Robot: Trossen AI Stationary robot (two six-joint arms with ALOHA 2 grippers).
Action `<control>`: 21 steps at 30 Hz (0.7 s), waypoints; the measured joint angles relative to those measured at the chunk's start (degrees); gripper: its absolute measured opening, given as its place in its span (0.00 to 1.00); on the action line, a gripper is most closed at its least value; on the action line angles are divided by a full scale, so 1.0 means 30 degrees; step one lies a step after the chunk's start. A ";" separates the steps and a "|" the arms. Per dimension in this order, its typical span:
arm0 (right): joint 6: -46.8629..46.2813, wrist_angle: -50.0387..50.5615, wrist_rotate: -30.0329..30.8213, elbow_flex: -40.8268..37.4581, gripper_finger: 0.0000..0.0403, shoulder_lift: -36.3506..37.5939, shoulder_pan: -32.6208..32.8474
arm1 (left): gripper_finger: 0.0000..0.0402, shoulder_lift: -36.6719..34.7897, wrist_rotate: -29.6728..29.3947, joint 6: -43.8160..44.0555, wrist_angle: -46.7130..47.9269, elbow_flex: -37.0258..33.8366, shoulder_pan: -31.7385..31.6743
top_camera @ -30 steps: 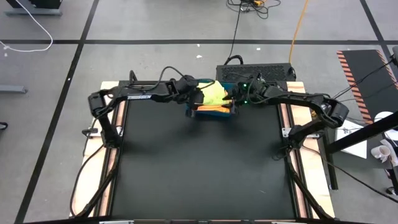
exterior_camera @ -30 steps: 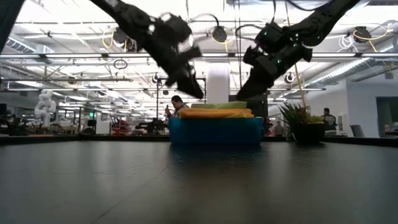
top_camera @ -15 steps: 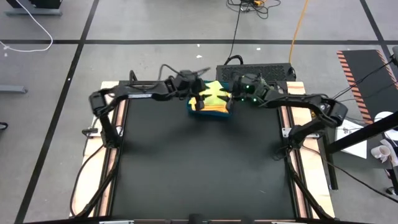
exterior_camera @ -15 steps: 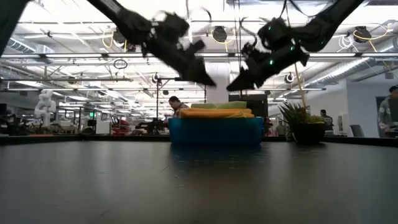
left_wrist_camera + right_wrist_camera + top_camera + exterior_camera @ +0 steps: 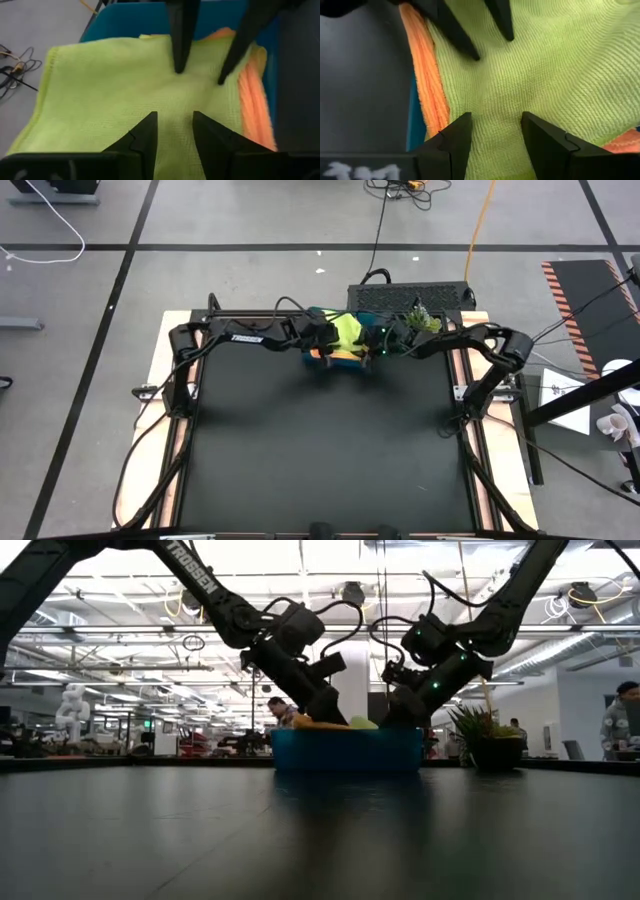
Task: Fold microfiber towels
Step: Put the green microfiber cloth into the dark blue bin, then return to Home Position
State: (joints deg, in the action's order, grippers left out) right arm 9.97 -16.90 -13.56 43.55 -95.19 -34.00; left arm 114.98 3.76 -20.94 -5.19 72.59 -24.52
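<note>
Lime green towel [image 5: 115, 95] | both pincers part-open, tips on it | left arm reads "TROSSEN"

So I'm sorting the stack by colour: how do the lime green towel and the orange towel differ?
The lime green towel lies on top, spread wide; the orange towel sits beneath it, showing only as a strip at the edge. Both grippers' fingers sit on the green one, none on the orange. Both lie in the blue tray.
</note>
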 joint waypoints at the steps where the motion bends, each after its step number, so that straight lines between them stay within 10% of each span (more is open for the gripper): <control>1: -0.0008 -0.0016 0.0000 0.0000 0.41 -0.0078 0.0000 | 0.31 0.0000 -0.0040 -0.0040 0.0038 0.0083 -0.0018; 14: -0.1483 0.1148 -0.0059 -0.0007 0.41 0.5221 0.0277 | 0.30 -0.6204 -0.0221 0.0322 0.4503 0.0484 0.0596; 21: 0.0821 0.2483 -0.0005 -0.0756 0.41 1.1694 0.2406 | 0.12 -1.2690 -0.0098 0.0428 0.6456 0.0514 0.2072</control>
State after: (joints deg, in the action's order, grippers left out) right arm 12.43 -9.46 -13.58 41.28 -60.11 -26.78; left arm 76.91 3.46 -19.66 14.18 74.13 -18.31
